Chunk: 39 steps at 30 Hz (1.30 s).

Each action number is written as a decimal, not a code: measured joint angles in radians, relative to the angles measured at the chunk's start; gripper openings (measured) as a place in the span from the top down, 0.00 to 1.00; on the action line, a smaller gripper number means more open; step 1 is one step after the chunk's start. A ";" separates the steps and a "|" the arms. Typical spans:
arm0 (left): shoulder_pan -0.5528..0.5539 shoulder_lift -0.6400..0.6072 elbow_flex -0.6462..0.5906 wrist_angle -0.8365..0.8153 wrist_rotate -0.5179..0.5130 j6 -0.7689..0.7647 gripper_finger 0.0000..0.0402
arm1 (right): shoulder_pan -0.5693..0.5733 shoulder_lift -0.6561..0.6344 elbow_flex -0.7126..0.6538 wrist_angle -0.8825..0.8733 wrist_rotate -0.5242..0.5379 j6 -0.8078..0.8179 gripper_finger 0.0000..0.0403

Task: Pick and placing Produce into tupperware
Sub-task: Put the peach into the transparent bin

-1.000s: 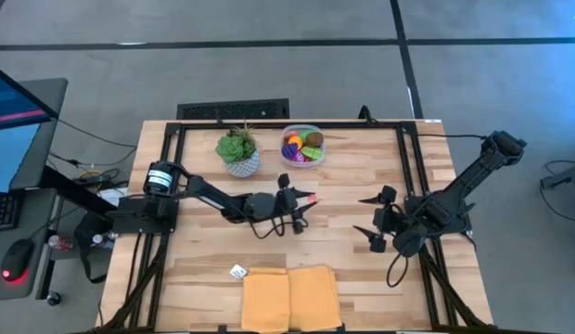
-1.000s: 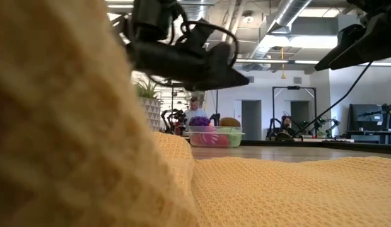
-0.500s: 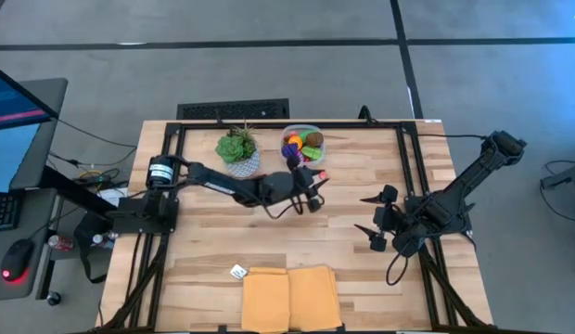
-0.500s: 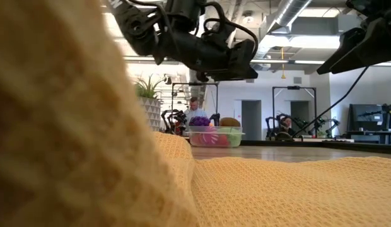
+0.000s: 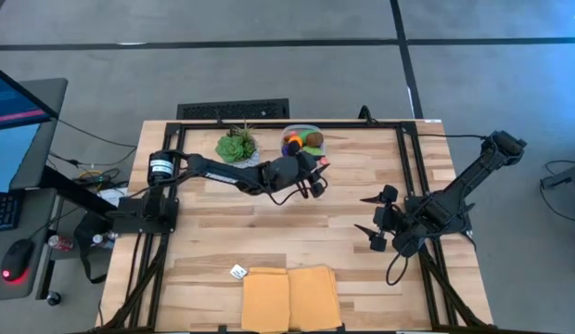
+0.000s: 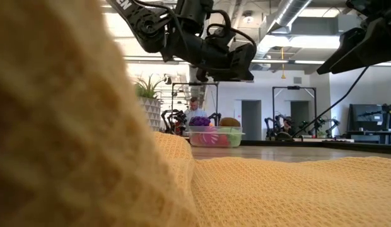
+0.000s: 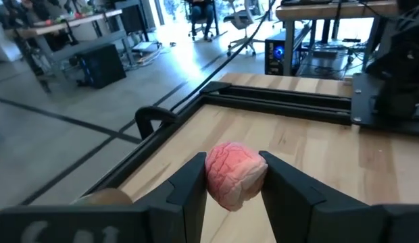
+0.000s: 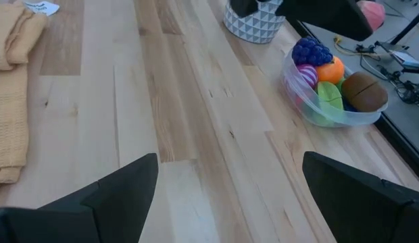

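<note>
While the left tool [image 5: 317, 171] hangs above the tabletop [image 5: 213, 223] just in front of the tupperware [image 5: 307, 133], its fingers [image 7: 189, 185] clamp a pink fruit [image 7: 235, 174]; the tupperware sits at the far edge, right of the plant [image 5: 236, 146], holding purple, orange, green and brown produce [image 8: 329, 82]; the right tool [image 5: 373, 221] waits over the right side, well apart from the container, with its fingers [image 8: 121, 185] spread wide; a yellow cloth [image 5: 289, 295] lies at the near edge, a small white tag [image 5: 237, 272] just left of it.
</note>
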 joint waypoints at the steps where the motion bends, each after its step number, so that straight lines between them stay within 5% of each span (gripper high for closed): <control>1: 0.006 0.000 0.000 -0.005 0.005 -0.008 0.71 | 0.000 0.000 0.000 0.000 0.000 0.000 0.03; 16: 0.106 0.000 0.000 -0.125 0.012 -0.259 0.71 | 0.000 0.000 0.000 0.000 0.000 0.008 0.03; 27: 0.137 0.000 0.048 -0.171 0.026 -0.293 0.71 | 0.000 0.000 0.000 0.000 0.000 0.008 0.03; 39: 0.182 0.000 0.291 -0.639 0.094 -0.111 0.71 | 0.000 0.000 0.000 0.000 0.000 0.008 0.03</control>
